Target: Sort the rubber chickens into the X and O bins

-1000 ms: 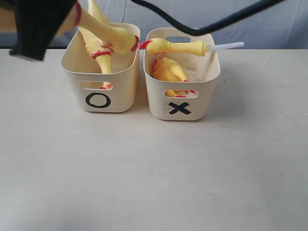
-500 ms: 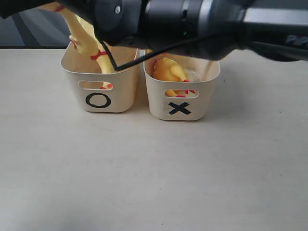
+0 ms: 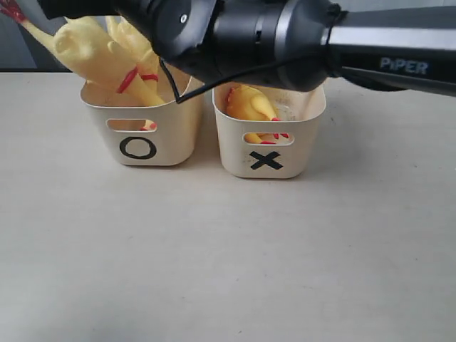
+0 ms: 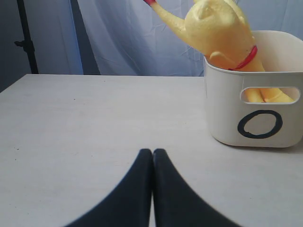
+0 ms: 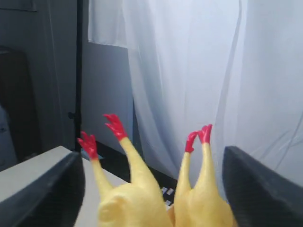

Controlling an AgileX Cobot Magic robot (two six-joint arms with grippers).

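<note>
Two yellow rubber chickens [image 3: 89, 50] stand in the O bin [image 3: 171, 146] and one leans out over its left rim. A third chicken [image 3: 249, 105] lies curled in the X bin [image 3: 299, 142]. The short head-and-neck piece is hidden behind my right arm [image 3: 285, 35], which crosses the top of the exterior view. In the right wrist view my right gripper [image 5: 151, 158] is open wide around the two chickens [image 5: 130, 203], whose red feet [image 5: 115, 125] point up. My left gripper [image 4: 152, 152] is shut and empty, low over the table, left of the O bin [image 4: 227, 127].
Both bins stand side by side at the back of the pale table [image 3: 228, 256]. A white curtain [image 5: 189, 71] hangs behind them, and a dark stand pole [image 4: 23, 42] rises at the far left.
My right arm has swung in across the top of the exterior view, hiding the head-and-neck piece. One chicken in the O bin has tipped to the left and the O bin has slid slightly left.
</note>
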